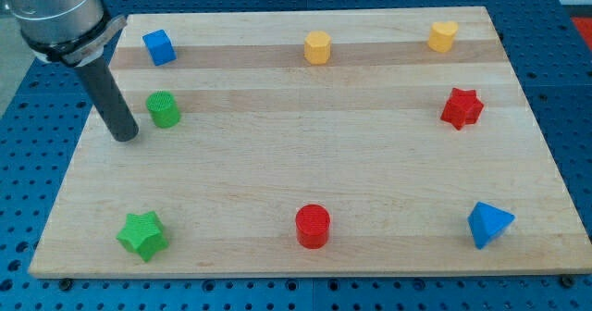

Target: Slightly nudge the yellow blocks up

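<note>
Two yellow blocks sit near the view's top edge of the wooden board: a yellow hexagonal block [317,47] at top centre and a yellow heart-like block [443,36] at top right. My tip [125,135] rests on the board at the left, just left of a green cylinder [164,110], and far left of both yellow blocks. The rod rises up and to the left from the tip.
A blue cube [158,47] lies at top left. A red star [462,108] is at the right, a blue triangular block [487,224] at bottom right, a red cylinder [313,226] at bottom centre, a green star [142,235] at bottom left. The board [305,154] lies on a blue perforated table.
</note>
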Robot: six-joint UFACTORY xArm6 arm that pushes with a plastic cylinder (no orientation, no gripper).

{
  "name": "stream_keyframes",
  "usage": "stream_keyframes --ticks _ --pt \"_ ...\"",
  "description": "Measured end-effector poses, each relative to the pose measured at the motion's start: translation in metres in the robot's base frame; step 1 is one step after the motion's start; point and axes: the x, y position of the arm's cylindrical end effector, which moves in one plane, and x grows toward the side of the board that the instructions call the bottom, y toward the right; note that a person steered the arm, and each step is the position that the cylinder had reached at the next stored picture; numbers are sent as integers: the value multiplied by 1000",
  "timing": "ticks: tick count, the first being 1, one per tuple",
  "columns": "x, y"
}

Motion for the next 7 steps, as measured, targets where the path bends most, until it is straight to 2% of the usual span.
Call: stream_keyframes --ticks 1,2,3,7 --pt "-24 -35" --pt "-82 -44" --pt "-109 -45" --pt "-116 5"
